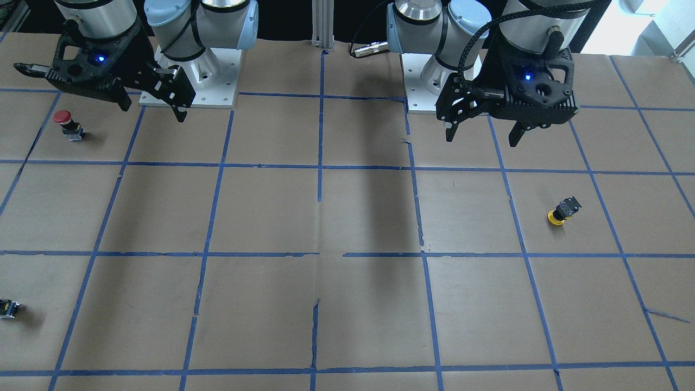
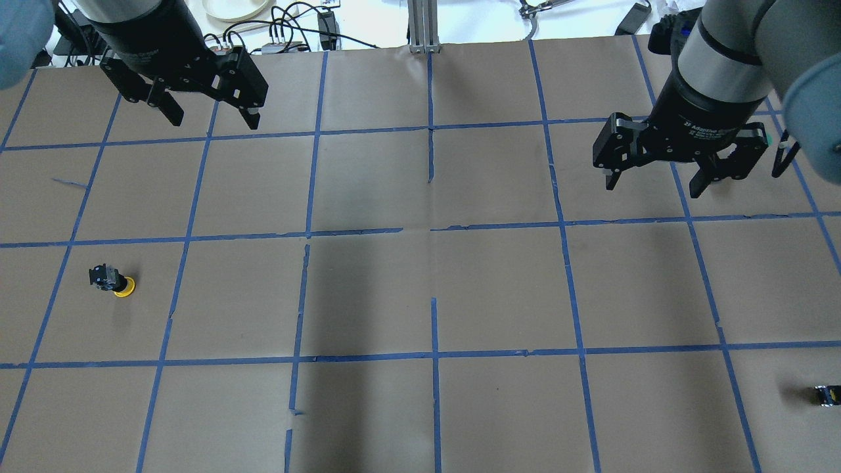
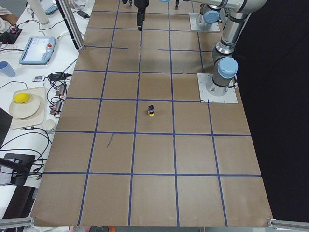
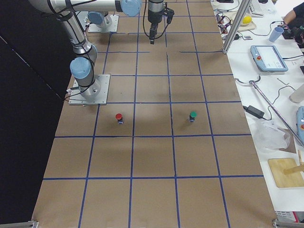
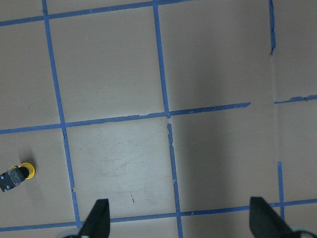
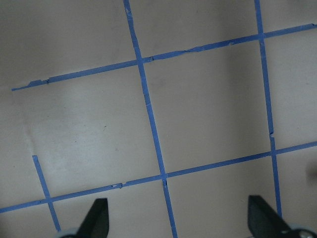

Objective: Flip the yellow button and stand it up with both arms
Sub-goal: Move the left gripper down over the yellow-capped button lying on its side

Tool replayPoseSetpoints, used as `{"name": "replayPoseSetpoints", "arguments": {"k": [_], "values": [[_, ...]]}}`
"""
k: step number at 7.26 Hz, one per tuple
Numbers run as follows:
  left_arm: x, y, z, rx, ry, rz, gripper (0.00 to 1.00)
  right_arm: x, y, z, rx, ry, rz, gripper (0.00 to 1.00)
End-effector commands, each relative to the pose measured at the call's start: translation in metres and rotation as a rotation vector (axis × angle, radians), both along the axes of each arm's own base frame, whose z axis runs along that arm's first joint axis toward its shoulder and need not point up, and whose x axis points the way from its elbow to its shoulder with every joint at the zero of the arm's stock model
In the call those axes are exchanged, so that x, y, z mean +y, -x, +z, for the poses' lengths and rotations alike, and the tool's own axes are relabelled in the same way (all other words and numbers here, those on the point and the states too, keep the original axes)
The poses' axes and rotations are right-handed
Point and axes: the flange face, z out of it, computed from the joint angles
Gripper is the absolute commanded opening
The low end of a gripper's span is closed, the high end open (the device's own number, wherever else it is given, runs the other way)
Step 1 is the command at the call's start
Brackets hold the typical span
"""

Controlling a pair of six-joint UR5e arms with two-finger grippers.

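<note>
Now, front view, yellow button (image 1: 562,210): it sits on the brown table (image 1: 347,217) on the left arm's side, inside one square of blue tape, with nothing touching it. Its black body is up and its yellow cap looks to be underneath. I think it is upside down, and that is why it needs a flip.
Front view, left gripper (image 1: 482,138): its fingers are spread wide and hold nothing. It hangs high by its base, well apart from the button. It is the closer one, so it will likely go first.
Front view, right gripper (image 1: 153,111): it is spread and empty too. The red button (image 1: 68,124) stands near it, but that is not the one to move.
Overhead view: the two grippers hang far apart at the back of the table. The yellow button (image 2: 112,280) is out on the robot's left.
Left side view: the yellow is at the bottom and the black is on top, which fits cap-down.
Right side view: only the red button and a green-capped button (image 4: 192,115) show here.
Left wrist view: the fingertips (image 5: 96,220) are wide apart. The yellow button (image 5: 17,174) is at the picture's edge, so this gripper is not lined up over it.
Right wrist view: the fingertips (image 6: 96,218) are wide apart, with only table and tape below. This arm has a long reach to make before it can help.
</note>
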Motion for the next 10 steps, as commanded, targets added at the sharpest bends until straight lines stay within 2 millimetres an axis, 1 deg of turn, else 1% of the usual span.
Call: {"name": "replayPoseSetpoints", "arguments": {"k": [1,2,3,4,5,6,7,8,9,10], "values": [[0.001,0.001,0.001,-0.004,0.007,0.032,1.0,-0.001,0.0,-0.002,-0.001,-0.003,0.01,1.0],[0.002,0.0,-0.004,-0.004,-0.013,0.023,1.0,0.0,0.0,-0.001,0.002,-0.007,0.012,1.0],[0.003,-0.006,-0.01,-0.013,-0.034,0.031,1.0,0.001,0.0,-0.002,0.002,-0.014,0.012,1.0],[0.0,-0.031,-0.029,-0.014,-0.076,0.076,1.0,0.001,0.0,-0.002,0.002,-0.011,0.012,1.0],[-0.001,-0.072,-0.051,-0.005,-0.115,0.133,1.0,0.001,0.0,0.003,-0.003,0.007,0.012,1.0],[-0.003,-0.116,-0.067,0.003,-0.12,0.162,1.0,0.0,0.0,0.002,-0.002,0.007,0.012,1.0],[-0.005,-0.147,-0.085,0.005,-0.108,0.218,0.99,-0.001,0.001,0.002,-0.002,0.01,0.009,1.0],[-0.018,-0.193,-0.107,-0.007,-0.025,0.277,0.99,-0.002,0.001,0.003,-0.002,0.02,0.011,1.0],[-0.008,-0.221,-0.132,-0.005,-0.038,0.323,0.99,-0.001,0.0,0.003,-0.003,0.02,0.007,1.0],[0.008,-0.244,-0.164,0.012,-0.092,0.323,0.99,0.0,0.001,0.004,-0.001,0.02,0.008,1.0]]}}
